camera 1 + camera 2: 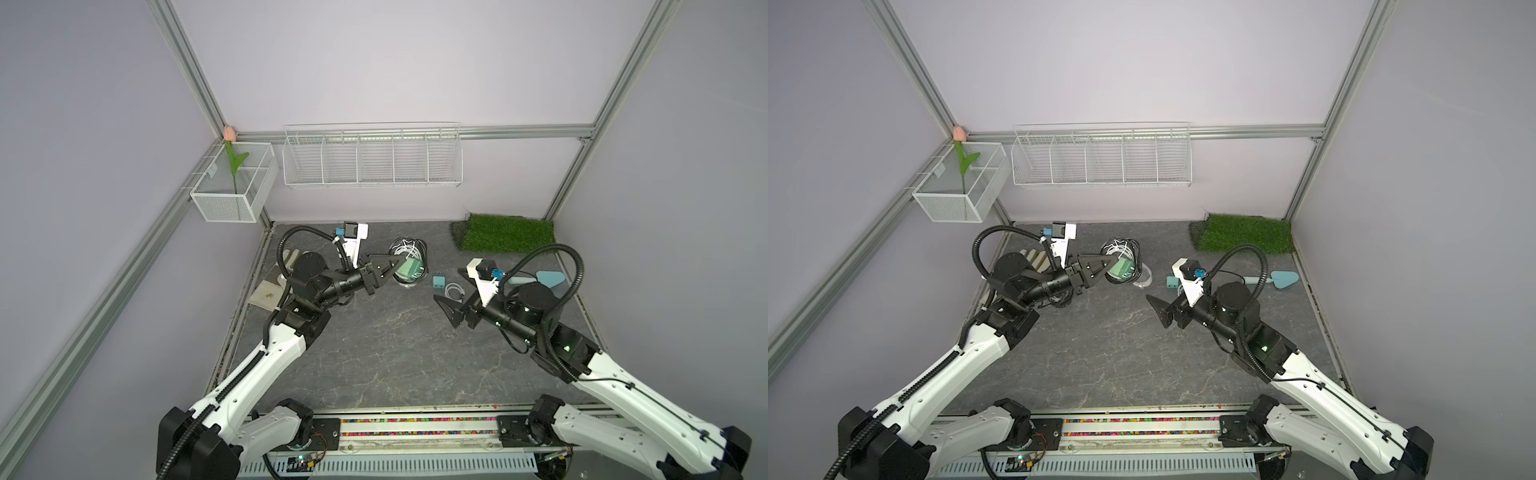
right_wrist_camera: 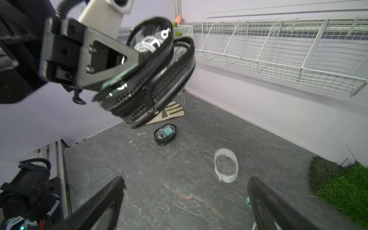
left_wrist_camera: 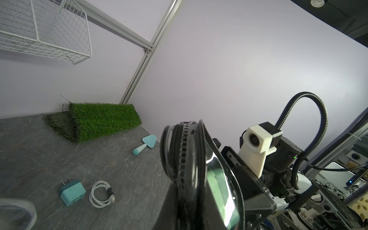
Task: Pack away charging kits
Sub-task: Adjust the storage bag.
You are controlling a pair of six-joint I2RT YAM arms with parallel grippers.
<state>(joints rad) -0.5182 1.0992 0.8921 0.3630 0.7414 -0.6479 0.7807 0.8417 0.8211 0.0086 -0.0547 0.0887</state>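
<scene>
Grey tabletop [image 1: 374,357], lilac walls [image 1: 415,62]: left end effector [image 1: 400,266] clasps black-rimmed case [image 1: 415,276], right end effector [image 2: 186,180] gapes; right wrist view, not left, shows packed case [image 2: 165,135].

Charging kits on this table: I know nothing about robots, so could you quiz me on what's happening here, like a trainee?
1. True or false: the right claw is gripping a cable.
2. What does the left claw hold? A) a spoon B) a black-rimmed case C) a mug
3. What lies right beside the loose teal adapter?
Key: 1 false, it is open and empty; 2 B; 3 a coiled white cable.
</scene>
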